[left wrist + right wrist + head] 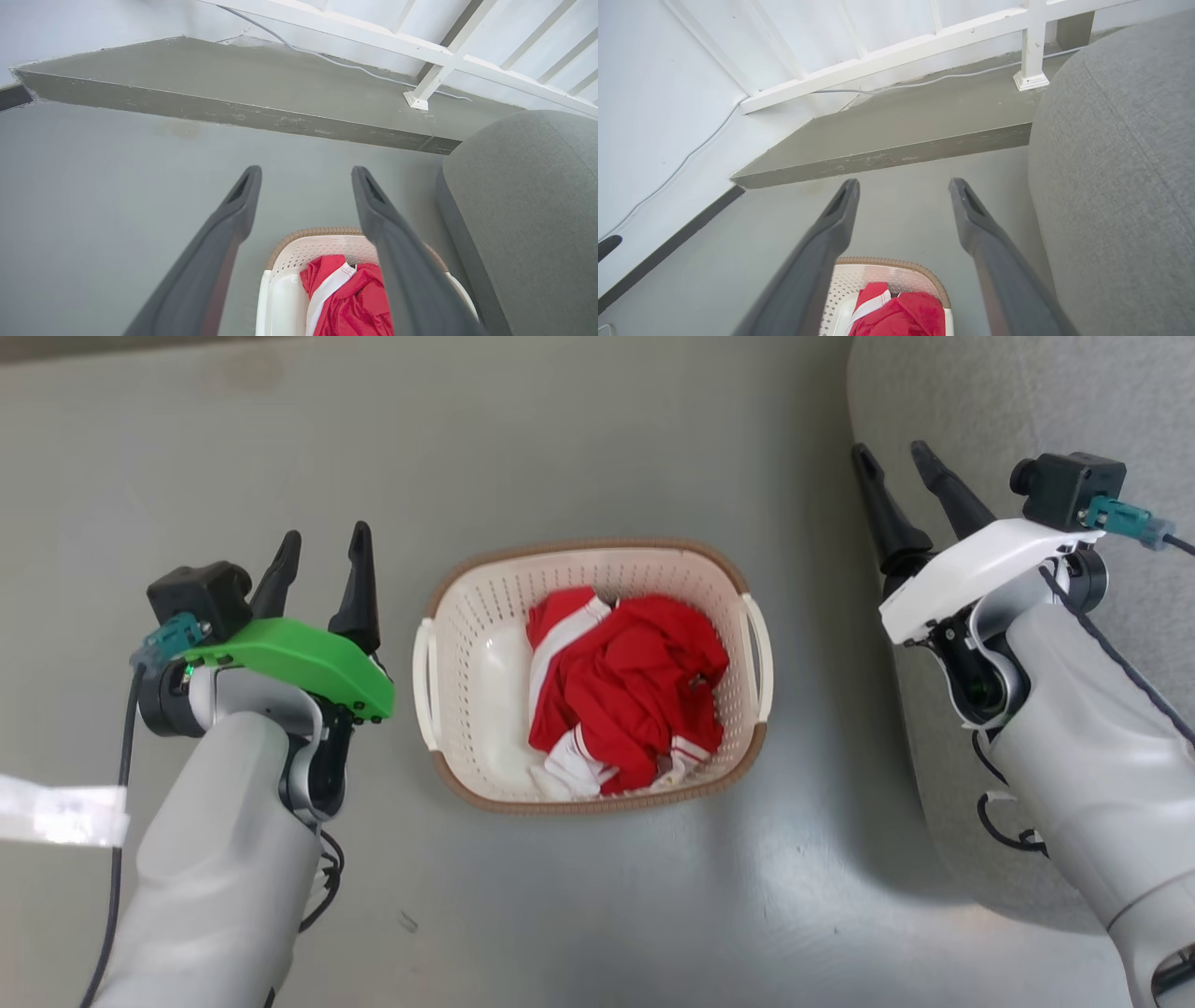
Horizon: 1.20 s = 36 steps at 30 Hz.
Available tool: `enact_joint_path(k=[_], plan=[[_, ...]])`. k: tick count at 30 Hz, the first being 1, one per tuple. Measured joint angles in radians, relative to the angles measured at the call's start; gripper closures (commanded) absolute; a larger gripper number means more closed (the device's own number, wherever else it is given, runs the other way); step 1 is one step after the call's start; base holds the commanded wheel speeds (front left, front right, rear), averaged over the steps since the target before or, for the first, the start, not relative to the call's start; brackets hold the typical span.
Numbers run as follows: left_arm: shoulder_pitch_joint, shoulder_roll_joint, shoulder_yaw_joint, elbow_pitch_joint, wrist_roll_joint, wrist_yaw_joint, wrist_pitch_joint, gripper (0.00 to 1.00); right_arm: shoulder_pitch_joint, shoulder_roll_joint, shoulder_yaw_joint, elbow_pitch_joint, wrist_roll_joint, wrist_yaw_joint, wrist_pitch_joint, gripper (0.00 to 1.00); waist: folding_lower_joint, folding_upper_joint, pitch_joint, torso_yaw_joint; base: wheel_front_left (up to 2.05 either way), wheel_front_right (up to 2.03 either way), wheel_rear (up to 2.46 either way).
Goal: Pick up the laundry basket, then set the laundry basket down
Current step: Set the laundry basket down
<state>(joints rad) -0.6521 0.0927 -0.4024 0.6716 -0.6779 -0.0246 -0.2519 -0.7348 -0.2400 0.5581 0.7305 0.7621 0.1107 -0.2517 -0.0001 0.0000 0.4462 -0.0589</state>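
The head camera is looking almost straight down from well above the floor [597, 448], framing the laundry basket [588, 547] at centre, with the left pincer [326, 534] and right pincer [889, 450] at either side. Each wrist camera is sitting lower and nearer, peering forward at a slant along its own fingers [219, 242]. All three views are sharing the basket's far end. The wrist views are also sharing the raised step [261, 74] and white railing [373, 39].
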Motion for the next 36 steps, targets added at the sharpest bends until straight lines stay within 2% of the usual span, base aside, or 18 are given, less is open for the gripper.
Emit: enact_joint_path(k=[4, 8, 14, 22, 27, 36], plan=[[0.043, -0.003, 0.039, -0.084, 0.044, -0.001, 0.000, 0.00, 0.046, -0.005, -0.027, -0.072, -0.071, -0.009, 0.000, 0.00, 0.0000, 0.0000, -0.046, 0.006, 0.00, 0.00, 0.00], [0.090, -0.007, 0.065, -0.153, 0.085, -0.003, 0.000, 0.00, 0.089, -0.026, -0.062, -0.142, -0.147, -0.036, 0.000, 0.00, 0.0000, 0.0000, -0.088, 0.015, 0.00, 0.00, 0.00], [0.149, -0.014, 0.127, -0.244, 0.104, -0.011, 0.000, 0.00, 0.173, -0.036, -0.133, -0.215, -0.185, -0.066, 0.000, 0.00, 0.0000, 0.0000, -0.139, 0.031, 0.00, 0.00, 0.00], [0.280, -0.021, 0.180, -0.345, 0.154, -0.029, 0.000, 0.00, 0.296, 0.007, -0.213, -0.323, -0.235, -0.112, 0.000, 0.00, 0.0000, 0.0000, -0.222, 0.045, 0.00, 0.00, 0.00], [0.349, -0.024, 0.184, -0.383, 0.165, -0.052, 0.000, 0.00, 0.352, 0.009, -0.239, -0.381, -0.290, -0.122, 0.000, 0.00, 0.0000, 0.0000, -0.268, 0.044, 0.00, 0.00, 0.00], [0.447, -0.024, 0.213, -0.442, 0.256, -0.053, 0.000, 0.00, 0.457, 0.018, -0.276, -0.450, -0.351, -0.141, 0.000, 0.00, 0.0000, 0.0000, -0.333, 0.023, 0.00, 0.00, 0.00]])
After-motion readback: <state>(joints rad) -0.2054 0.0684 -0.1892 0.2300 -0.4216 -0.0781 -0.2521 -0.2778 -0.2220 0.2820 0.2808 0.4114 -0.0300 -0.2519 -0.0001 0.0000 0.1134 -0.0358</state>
